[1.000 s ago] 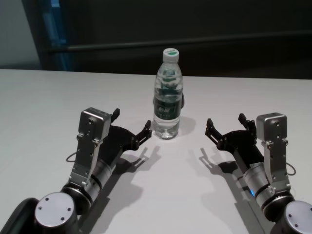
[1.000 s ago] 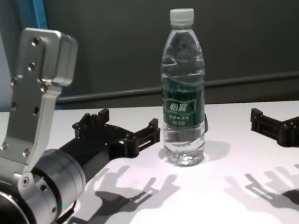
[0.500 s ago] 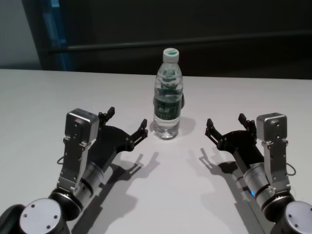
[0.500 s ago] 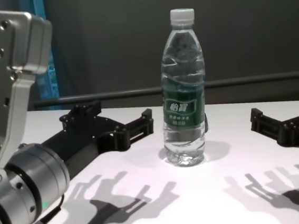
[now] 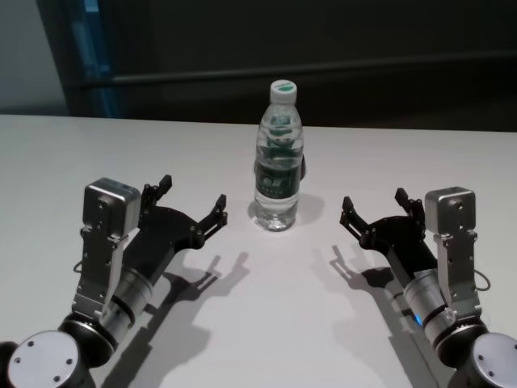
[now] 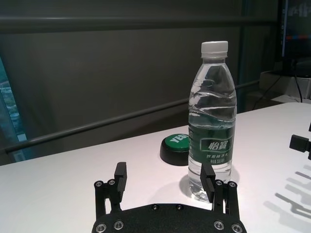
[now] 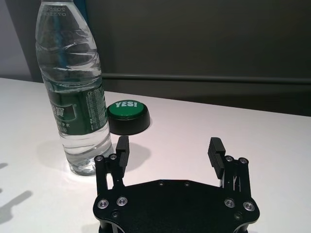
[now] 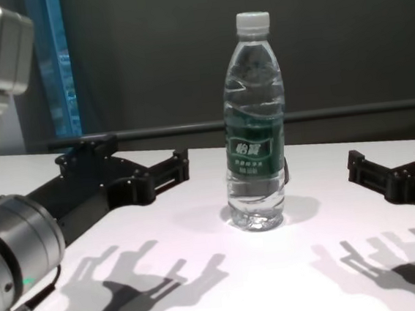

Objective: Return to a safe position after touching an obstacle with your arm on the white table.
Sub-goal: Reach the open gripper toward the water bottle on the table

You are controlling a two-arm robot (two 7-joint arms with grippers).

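The obstacle, a clear water bottle (image 5: 279, 162) with a white cap and dark green label, stands upright at the middle of the white table (image 5: 258, 323). My left gripper (image 5: 192, 191) hovers low to its left, open and holding nothing, with a clear gap between its nearer fingertip and the bottle. In the left wrist view the bottle (image 6: 212, 121) sits beyond one finger of the open left gripper (image 6: 164, 170). My right gripper (image 5: 373, 199) rests open and empty to the bottle's right, a little nearer me. The chest view shows the bottle (image 8: 253, 121) between both grippers.
A low black round button with a green "YES!" top (image 7: 128, 115) sits on the table just behind the bottle, also seen as the button (image 6: 176, 145) in the left wrist view. A dark wall with a horizontal rail runs behind the table's far edge.
My left arm has drawn back leftward and toward me; its fingertip, close against the bottle's base a second ago, now stands well apart. The bottle and the right arm have not moved.
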